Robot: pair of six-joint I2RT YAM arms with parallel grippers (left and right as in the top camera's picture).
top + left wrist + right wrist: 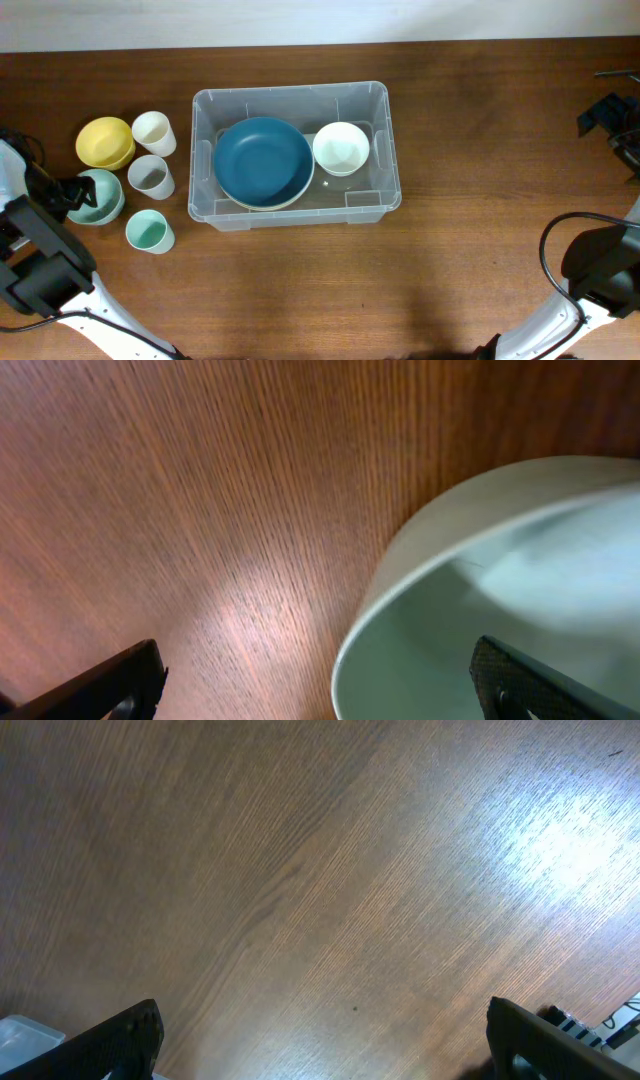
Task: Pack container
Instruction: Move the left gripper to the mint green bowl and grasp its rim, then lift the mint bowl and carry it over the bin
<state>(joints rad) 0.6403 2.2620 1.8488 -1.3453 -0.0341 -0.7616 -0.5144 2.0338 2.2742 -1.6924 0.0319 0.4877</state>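
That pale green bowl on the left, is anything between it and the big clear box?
Yes. A grey plastic cup stands directly between the pale green bowl and the clear plastic container's left wall, and a mint cup sits close beside that line. Above the cups, nothing visible blocks it.

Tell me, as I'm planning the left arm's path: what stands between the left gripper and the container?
In the overhead view, the grey cup stands between the left gripper and the container; the white cup and green cup flank it.
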